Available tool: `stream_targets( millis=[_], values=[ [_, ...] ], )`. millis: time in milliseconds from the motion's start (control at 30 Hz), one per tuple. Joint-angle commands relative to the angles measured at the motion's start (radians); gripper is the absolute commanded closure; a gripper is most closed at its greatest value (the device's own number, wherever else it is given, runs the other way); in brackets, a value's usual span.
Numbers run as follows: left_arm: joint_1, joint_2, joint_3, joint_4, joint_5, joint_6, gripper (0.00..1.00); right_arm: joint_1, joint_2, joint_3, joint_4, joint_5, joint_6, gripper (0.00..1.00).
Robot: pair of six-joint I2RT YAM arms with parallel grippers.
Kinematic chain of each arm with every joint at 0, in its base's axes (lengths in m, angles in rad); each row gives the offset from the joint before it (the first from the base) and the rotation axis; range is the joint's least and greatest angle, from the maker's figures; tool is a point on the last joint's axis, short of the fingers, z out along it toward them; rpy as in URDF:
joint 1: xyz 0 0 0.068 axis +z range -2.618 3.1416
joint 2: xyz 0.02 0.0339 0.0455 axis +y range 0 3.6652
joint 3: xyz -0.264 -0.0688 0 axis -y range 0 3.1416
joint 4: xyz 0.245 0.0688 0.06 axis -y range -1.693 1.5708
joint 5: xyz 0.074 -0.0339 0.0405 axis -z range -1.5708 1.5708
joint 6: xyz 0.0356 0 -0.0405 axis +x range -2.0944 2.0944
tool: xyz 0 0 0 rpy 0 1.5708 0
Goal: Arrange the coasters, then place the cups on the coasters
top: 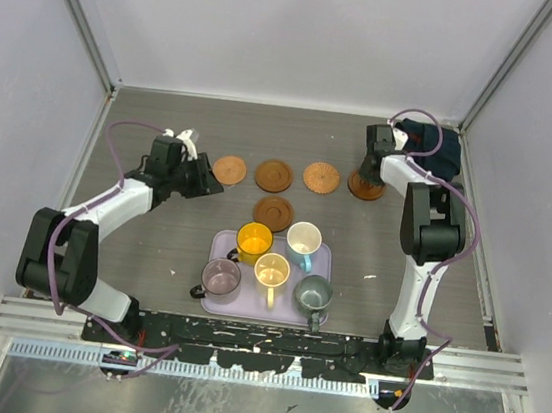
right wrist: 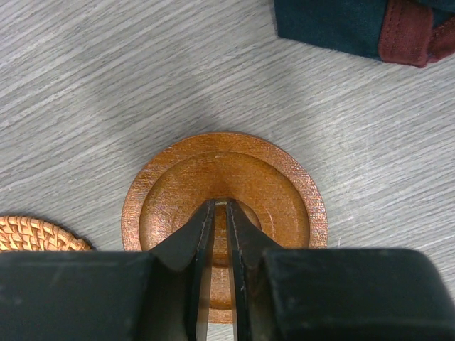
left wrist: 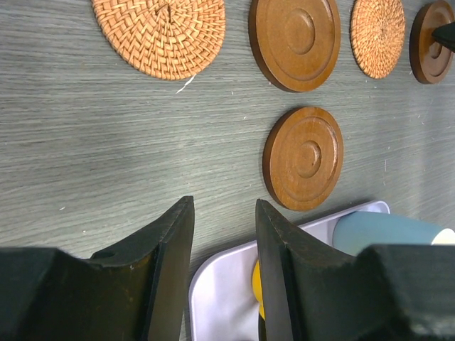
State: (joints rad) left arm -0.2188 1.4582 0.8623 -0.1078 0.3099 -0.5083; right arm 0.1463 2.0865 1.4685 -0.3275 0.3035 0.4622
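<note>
Right gripper [right wrist: 220, 207]: fingers pressed together, nothing between them, tips on or just above the centre dimple of the far-right wooden coaster [right wrist: 213, 167]. My read is that the closed tips serve as a pusher, nudging the disc into line rather than lifting it.

- That coaster ends a row of 4 along the far side, with a woven coaster [right wrist: 35, 236] just beside it.
- 5th coaster [top: 273, 211] lies alone between the row and the tray [top: 208, 304], so I judge the arranging unfinished.
- All 5 cups [top: 271, 268] wait on the tray, none on a disc.
- Left gripper [left wrist: 224, 207]: fingers apart, empty, over bare table [left wrist: 106, 142] near the 5th coaster.
- Dark cloth [right wrist: 334, 21] lies close beyond the right coaster, a possible snag.
</note>
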Motion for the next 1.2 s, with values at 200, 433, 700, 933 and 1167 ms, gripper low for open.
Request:
stream_targets(
  millis=[200, 433, 700, 933, 1167],
  values=[
    [-0.028, 0.013, 0.002, 0.111, 0.047, 0.032, 0.58, 0.003, -0.131, -0.058, 0.036, -0.026, -0.044, 0.76],
    [-0.105, 0.066, 0.066, 0.125, 0.033, 0.121, 0.56, 0.018, -0.273, -0.079, 0.059, -0.049, -0.051, 0.72],
    [-0.203, 0.189, 0.127, 0.161, 0.065, 0.154, 0.56, 0.025, -0.414, -0.144, 0.077, -0.069, -0.048, 0.72],
    [-0.267, 0.306, 0.216, 0.218, 0.136, 0.123, 0.69, 0.026, -0.526, -0.235, 0.088, -0.063, -0.039, 0.72],
    [-0.302, 0.415, 0.3, 0.264, 0.189, 0.057, 0.85, 0.026, -0.625, -0.296, 0.102, -0.047, -0.032, 0.72]
  ],
)
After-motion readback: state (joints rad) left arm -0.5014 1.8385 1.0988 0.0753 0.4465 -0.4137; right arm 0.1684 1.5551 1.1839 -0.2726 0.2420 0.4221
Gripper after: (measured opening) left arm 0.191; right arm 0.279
